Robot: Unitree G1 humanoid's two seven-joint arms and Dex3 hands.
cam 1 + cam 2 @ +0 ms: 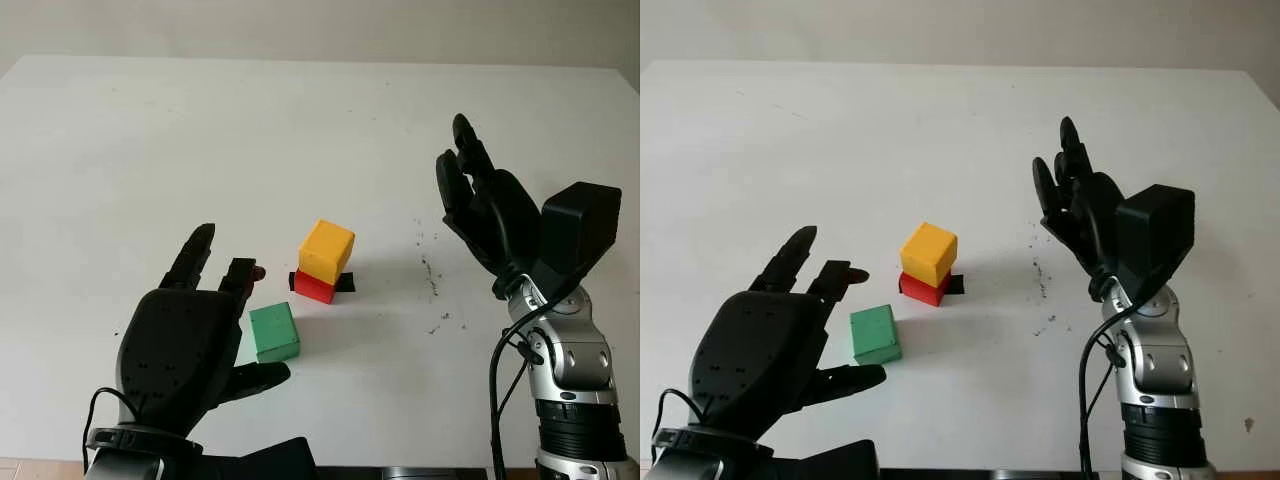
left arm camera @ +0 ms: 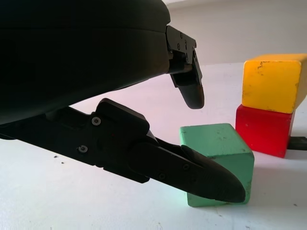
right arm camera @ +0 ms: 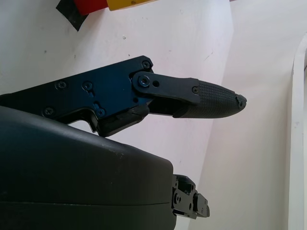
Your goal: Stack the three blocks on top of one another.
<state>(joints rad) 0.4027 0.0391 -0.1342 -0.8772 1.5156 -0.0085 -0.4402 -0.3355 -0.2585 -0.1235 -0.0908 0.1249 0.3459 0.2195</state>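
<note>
Green block (image 1: 274,332) sits loose, near-left of the yellow block (image 1: 327,250) on the red block (image 1: 314,287); left hand (image 1: 185,340), open and empty, should straddle it squarely; right hand (image 1: 488,212) waits open, far right.

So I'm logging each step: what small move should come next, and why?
Probably ease the open left hand lower and further around the green block. The yellow block already sits on the red block, and the green one is alone on the table just beyond that open hand's fingers. The right hand is open, raised aside.
</note>
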